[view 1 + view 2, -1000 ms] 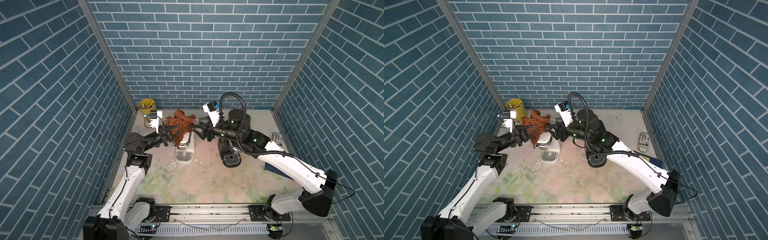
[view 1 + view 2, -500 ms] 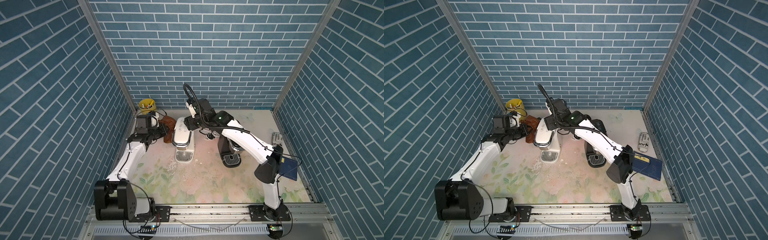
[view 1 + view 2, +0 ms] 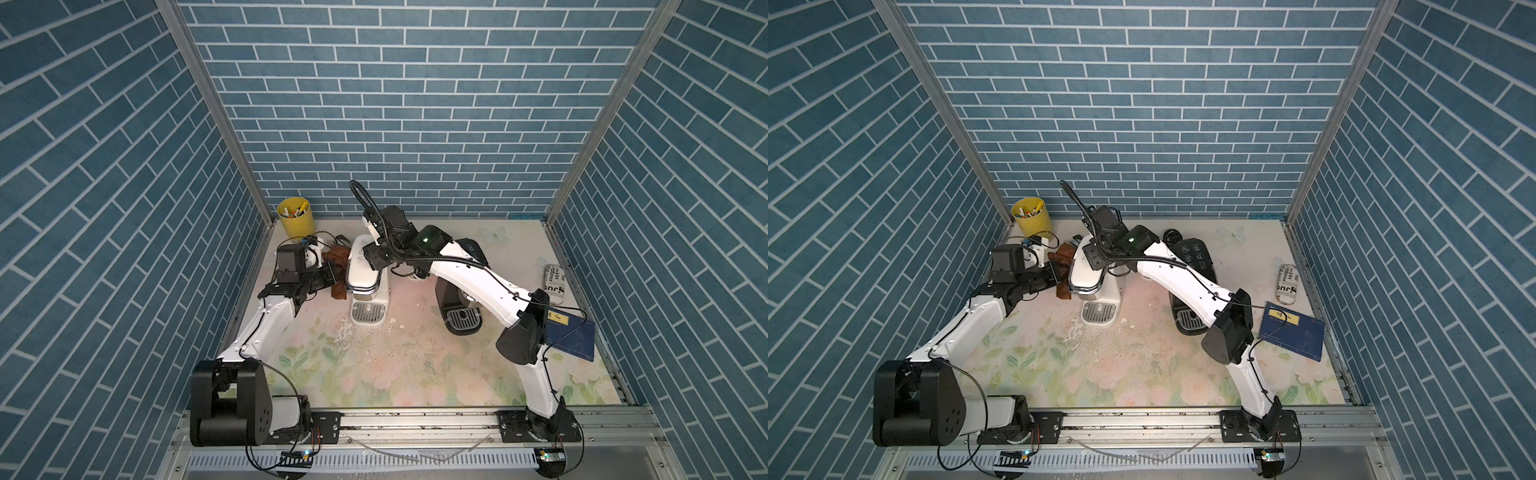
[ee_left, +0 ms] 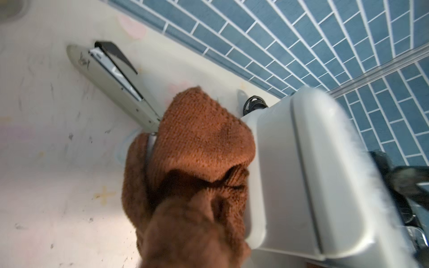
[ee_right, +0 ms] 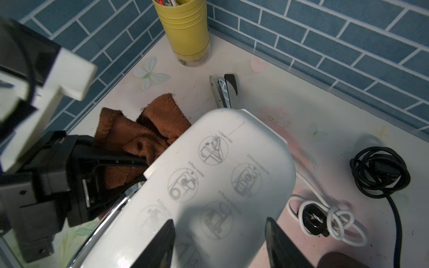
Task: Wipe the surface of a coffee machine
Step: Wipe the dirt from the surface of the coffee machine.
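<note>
The white coffee machine (image 3: 368,276) (image 3: 1090,272) stands at the back left of the table, with printed pictograms on its lid (image 5: 216,176). My left gripper (image 3: 328,272) (image 3: 1055,272) is shut on a brown cloth (image 4: 199,143) (image 5: 130,139), which presses against the machine's left side (image 4: 290,167). The cloth hides the left fingers in the left wrist view. My right gripper (image 5: 220,222) (image 3: 372,259) hangs open just over the lid, one black finger (image 5: 166,241) above the lid and the other at its edge.
A black coffee machine (image 3: 461,316) stands right of the white one, under my right arm. A yellow pen cup (image 3: 296,216) and a stapler (image 5: 224,90) are at the back. Coiled black (image 5: 380,174) and white (image 5: 325,220) cables lie behind. A blue book (image 3: 571,336) and a printed can (image 3: 553,280) lie at the right.
A second ago both grippers met at the cloth above the machine's top. The left has since brought the cloth down to the machine's left side, and the right now sits over the lid.
</note>
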You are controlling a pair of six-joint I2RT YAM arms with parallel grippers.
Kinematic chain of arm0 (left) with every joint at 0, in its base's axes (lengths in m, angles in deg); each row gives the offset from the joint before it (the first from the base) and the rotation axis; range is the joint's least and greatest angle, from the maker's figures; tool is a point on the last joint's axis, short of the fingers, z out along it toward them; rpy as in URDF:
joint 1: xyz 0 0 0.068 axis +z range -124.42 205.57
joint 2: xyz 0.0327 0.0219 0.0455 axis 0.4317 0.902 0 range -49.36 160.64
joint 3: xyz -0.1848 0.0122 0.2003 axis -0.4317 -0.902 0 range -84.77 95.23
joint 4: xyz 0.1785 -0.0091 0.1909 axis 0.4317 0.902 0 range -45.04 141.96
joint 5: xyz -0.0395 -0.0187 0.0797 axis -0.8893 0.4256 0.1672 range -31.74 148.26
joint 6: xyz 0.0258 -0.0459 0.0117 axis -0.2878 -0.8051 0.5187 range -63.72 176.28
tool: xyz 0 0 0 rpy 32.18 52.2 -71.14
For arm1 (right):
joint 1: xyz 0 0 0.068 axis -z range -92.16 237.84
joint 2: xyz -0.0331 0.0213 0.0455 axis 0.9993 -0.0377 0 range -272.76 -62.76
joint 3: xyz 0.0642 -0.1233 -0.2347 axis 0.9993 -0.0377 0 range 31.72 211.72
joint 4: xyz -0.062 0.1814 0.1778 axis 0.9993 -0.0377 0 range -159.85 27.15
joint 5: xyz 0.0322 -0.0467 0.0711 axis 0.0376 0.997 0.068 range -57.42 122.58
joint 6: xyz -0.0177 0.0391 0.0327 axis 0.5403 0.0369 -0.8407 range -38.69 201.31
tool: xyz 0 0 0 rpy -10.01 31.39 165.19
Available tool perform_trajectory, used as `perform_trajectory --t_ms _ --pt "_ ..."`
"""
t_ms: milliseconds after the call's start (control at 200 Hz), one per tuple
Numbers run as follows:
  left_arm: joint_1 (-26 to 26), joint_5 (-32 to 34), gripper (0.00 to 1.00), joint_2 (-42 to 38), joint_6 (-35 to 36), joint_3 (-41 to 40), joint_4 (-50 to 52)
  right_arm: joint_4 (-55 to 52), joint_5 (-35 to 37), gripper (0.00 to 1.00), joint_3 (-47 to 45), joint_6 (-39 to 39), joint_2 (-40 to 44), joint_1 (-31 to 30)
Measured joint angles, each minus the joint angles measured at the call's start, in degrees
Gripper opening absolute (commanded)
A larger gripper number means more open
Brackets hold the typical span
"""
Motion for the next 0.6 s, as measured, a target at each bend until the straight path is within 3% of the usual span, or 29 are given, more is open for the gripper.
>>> perform_trajectory --t_ms 230,600 --pt "-0.2 -5.7 0.0 -0.4 3.6 8.4 -0.9 0.7 0.0 0.6 -0.8 0.1 0.4 0.0" --pt "-1.9 0.5 0.0 -1.5 1.2 -2.4 -6.0 1.7 -0.2 0.6 -2.5 0.0 1.3 0.0"
